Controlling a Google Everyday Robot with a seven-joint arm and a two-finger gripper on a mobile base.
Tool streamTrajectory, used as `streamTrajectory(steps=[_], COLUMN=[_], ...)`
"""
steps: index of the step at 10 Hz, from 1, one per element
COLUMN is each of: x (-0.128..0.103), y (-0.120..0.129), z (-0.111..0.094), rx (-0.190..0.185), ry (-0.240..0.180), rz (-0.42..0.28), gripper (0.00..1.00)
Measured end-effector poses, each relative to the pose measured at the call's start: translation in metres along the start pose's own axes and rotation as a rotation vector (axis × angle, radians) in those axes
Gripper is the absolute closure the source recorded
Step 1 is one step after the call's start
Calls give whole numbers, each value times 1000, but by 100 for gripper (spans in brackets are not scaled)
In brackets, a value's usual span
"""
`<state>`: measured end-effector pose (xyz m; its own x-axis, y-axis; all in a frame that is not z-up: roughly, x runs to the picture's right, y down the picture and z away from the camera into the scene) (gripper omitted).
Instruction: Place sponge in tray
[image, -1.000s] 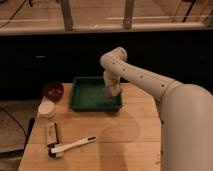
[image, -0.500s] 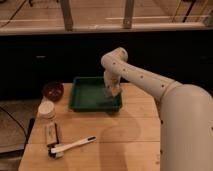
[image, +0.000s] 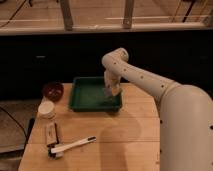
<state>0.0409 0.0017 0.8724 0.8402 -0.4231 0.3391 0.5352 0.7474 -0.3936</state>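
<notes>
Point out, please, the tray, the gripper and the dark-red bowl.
tray (image: 85, 95), camera view, bare green floor.
gripper (image: 112, 93), camera view, its tip over the tray's right side.
dark-red bowl (image: 52, 90), camera view, centre of the bowl.

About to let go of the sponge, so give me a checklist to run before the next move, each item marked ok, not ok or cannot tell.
1. Pincer over the tray, near its right edge: ok.
2. Pincer shut: ok.
3. Sponge in the pincer: cannot tell; something pale shows at its tip.
4. Tray floor bare below: ok.
5. Bowl, white cup, tan block and brush away from the drop spot: ok.
6. Tray flat on the table: ok.
</notes>
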Motion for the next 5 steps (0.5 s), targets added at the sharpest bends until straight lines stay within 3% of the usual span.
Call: streamTrajectory(steps=[5], x=[4], y=[-2], z=[2], rx=[10], ry=[-8], rz=[-1], gripper=[98])
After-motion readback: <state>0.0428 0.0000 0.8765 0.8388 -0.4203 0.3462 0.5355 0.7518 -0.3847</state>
